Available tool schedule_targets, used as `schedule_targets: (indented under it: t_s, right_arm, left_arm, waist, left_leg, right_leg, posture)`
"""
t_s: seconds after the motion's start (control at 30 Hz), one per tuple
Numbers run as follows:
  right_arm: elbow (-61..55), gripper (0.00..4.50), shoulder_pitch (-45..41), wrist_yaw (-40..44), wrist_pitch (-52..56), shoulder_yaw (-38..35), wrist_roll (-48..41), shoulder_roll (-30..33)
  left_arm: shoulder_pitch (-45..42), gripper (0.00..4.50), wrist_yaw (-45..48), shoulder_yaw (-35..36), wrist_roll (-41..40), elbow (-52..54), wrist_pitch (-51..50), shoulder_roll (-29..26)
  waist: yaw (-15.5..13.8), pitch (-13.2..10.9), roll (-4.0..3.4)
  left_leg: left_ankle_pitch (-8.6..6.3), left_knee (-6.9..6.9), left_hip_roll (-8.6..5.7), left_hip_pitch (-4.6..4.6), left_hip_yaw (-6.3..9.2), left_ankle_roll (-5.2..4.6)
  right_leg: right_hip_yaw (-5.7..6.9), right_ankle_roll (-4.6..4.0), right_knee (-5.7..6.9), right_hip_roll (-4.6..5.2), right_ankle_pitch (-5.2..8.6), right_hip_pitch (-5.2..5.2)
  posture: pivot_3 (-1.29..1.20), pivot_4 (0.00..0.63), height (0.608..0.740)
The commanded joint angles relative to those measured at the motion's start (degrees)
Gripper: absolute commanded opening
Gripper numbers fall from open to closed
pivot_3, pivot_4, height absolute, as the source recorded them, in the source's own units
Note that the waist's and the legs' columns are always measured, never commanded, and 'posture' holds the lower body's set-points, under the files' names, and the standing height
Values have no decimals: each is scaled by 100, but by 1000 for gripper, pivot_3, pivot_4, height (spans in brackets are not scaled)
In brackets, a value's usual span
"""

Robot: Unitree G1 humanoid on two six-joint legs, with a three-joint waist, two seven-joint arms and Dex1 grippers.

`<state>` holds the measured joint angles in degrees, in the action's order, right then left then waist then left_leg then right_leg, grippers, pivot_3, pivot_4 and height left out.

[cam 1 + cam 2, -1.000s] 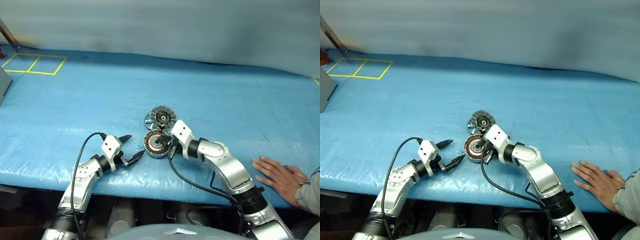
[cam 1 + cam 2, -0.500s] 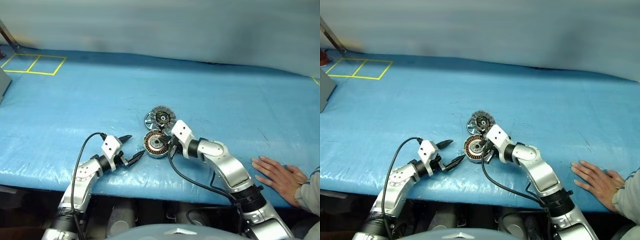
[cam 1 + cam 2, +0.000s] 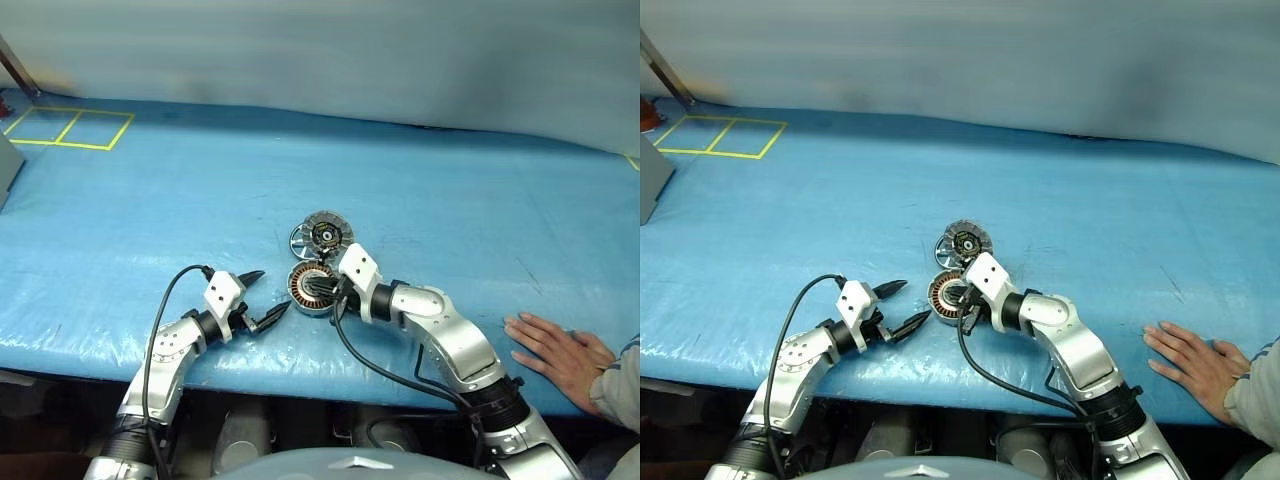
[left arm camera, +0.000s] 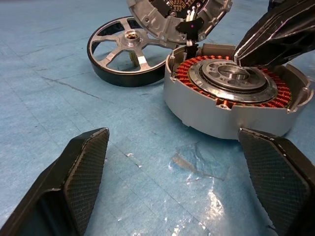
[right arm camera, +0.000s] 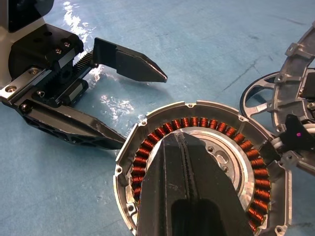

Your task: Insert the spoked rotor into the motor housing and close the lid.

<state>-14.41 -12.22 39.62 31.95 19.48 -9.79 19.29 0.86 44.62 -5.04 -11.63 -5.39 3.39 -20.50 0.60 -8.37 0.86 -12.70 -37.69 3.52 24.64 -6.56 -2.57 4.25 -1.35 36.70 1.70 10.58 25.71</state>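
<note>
A: Where do things stand, taking the round silver motor housing with its ring of copper-brown windings (image 4: 231,96) as the landmark?

B: The housing lies open on the blue plastic sheet covering the table (image 3: 150,210); its round grey hinged lid (image 4: 177,14) stands tilted up at the housing's far edge; the flat silver spoked rotor with the dark rim (image 4: 129,51) lies on the sheet just beyond the housing, beside the lid, not yet inserted

A: And the grippers?

B: The right gripper (image 5: 184,187) has its two black fingers pressed together, holding nothing, with the tips over the housing's central hub; whether they touch it I cannot tell; the left gripper (image 3: 262,297) hovers just beside the housing on its near-left side, fingers spread wide and empty

A: How should the step in hand be done well?

B: As I judge it, the rotor has to be fetched first; the right fingers would need to part, reach past the housing and take the rotor by its rim or a spoke, keeping it level; the left gripper could steady the housing wall so it does not slide on the slick sheet; the lid must stay up until the rotor is seated, and the wires at the hinge should be kept clear

A: The surroundings?

B: The sheet is wrinkled and glossy; yellow tape squares (image 3: 70,128) lie far to the left of the housing; a person's hand (image 3: 555,350) rests on the sheet well to its right; a pale grey wall (image 3: 320,50) rises behind
</note>
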Motion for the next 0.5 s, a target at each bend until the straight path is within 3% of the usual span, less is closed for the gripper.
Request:
schedule_targets:
  t_s: [0.03,0.5]
  right_arm:
    - [-110,7,-25,-116,-48,-85,9,-16]
    - [152,7,-46,-161,-43,44,116,23]
  left_arm:
    - [-51,4500,6,-4,-9,51,118,16]
    - [-35,4500,-32,5,10,14,143,19]
  waist:
    - [1,0,0]
    - [1,0,0]
  left_leg:
    - [0,0,0,1,0,0]
    - [0,1,0,0,1,0]
  right_leg:
    - [0,0,0,0,0,1]
    - [0,-1,0,0,0,0]
  posture:
    - [0,150,740]
    - [0,150,740]
